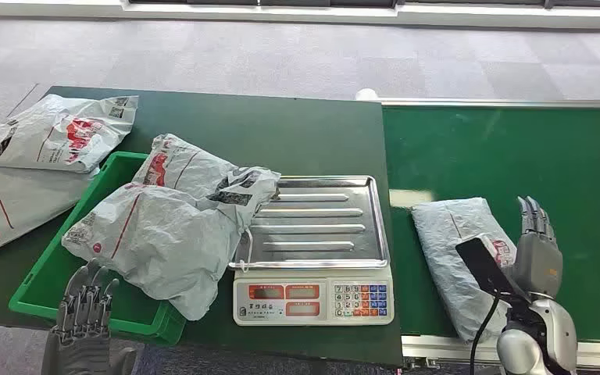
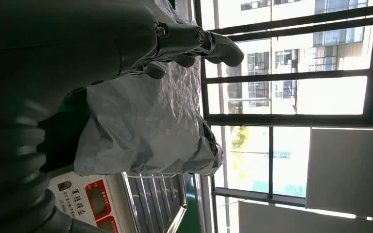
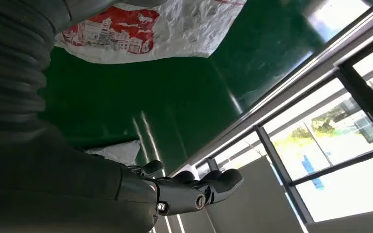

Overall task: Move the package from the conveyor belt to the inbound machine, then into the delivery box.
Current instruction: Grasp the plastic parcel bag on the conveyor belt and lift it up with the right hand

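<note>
A grey package (image 1: 462,258) with a red printed picture on it lies on the green conveyor belt (image 1: 516,156), just beside the right edge of the weighing scale (image 1: 312,250); its lettering is too small to read. The right hand (image 1: 537,248) hovers at the package's near right corner with its fingers straight and close together, holding nothing. The scale has a ribbed steel tray, three red display windows and a keypad of white, blue and orange keys; a line of characters below the left display cannot be made out. Left of it, two grey mail bags (image 1: 172,219) with red and black print are heaped in a green crate (image 1: 47,289), the upper one spilling over the tray's left edge. Two more printed bags (image 1: 39,148) lie on the dark green table (image 1: 297,133) at far left. The left hand (image 1: 86,308) hangs by the crate's near edge, fingers extended and slightly apart, empty.
</note>
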### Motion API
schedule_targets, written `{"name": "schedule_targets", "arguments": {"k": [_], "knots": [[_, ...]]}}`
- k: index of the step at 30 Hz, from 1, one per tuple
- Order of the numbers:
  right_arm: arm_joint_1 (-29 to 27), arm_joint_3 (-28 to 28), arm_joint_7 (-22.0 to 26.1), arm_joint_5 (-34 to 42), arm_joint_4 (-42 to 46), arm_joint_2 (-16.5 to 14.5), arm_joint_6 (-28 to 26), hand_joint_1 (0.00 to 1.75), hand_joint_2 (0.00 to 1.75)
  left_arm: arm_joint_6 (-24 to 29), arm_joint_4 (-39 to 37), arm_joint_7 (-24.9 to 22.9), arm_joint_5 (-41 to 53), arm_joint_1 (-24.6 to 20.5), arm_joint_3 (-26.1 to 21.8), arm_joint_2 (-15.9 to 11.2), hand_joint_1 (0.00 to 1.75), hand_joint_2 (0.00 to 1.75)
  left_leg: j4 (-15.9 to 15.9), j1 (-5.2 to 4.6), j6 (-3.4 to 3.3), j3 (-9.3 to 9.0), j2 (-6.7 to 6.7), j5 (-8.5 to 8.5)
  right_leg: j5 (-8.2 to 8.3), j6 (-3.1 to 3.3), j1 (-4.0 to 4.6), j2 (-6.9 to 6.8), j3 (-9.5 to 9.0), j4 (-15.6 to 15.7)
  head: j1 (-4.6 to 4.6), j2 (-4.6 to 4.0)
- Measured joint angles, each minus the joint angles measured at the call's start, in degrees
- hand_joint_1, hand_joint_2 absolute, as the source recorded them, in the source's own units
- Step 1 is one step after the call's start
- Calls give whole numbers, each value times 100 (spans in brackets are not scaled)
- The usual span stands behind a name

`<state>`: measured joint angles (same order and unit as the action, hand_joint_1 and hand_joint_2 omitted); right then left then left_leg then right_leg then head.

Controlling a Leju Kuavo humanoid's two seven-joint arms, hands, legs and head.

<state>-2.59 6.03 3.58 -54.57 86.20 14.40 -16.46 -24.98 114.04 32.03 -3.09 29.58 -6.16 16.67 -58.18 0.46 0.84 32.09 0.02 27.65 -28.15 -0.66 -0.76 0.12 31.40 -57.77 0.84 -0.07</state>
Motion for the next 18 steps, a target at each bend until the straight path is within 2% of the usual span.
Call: {"name": "schedule_targets", "arguments": {"k": [3, 8, 12, 13, 16, 17, 18], "knots": [[105, 1, -266, -42, -167, 56, 246, 0, 175, 33, -14, -11, -44, -2, 34, -37, 0, 175, 1, 0, 0, 5, 1, 0, 0, 0, 0, 1, 4, 0, -1, 0], [801, -4, -1122, -167, -1400, 281, 1551, 0, 175, 242, -90, -105, -262, -90, 192, -290, 0, 175, 1, 0, -6, 8, 2, -3, 4, -5, -5, 2, 5, 0, -1, 0], [1425, -57, -1110, -48, -2751, 330, 2131, 0, 175, 454, -178, -108, -378, -186, 387, -525, 0, 175, 0, -2, -10, 10, 0, -12, 14, -10, -7, -2, 5, 0, -1, 0], [1563, -92, -1097, -7, -3044, 330, 2249, 5, 175, 530, -200, -92, -412, -208, 443, -594, 0, 175, 0, -1, -9, 10, -1, -13, 15, -10, -7, -3, 5, 0, 0, 0], [1942, -255, -1052, 164, -3803, 329, 2687, 78, 175, 768, -275, -19, -530, -266, 627, -826, 0, 175, 0, -1, -8, 6, -1, -14, 15, -9, -4, 0, 4, 0, -1, 0], [2066, -317, -1044, 213, -4017, 330, 2830, 98, 175, 828, -301, 5, -556, -282, 684, -893, 0, 175, 0, -1, -7, 3, 0, -14, 15, -9, -2, 2, 3, 0, -1, 0], [2188, -378, -1041, 251, -4202, 331, 2946, 98, 175, 872, -325, 26, -571, -294, 734, -952, 0, 175, 0, 0, -7, 1, 2, -13, 15, -9, 0, 4, 2, 0, -1, 0]]}}
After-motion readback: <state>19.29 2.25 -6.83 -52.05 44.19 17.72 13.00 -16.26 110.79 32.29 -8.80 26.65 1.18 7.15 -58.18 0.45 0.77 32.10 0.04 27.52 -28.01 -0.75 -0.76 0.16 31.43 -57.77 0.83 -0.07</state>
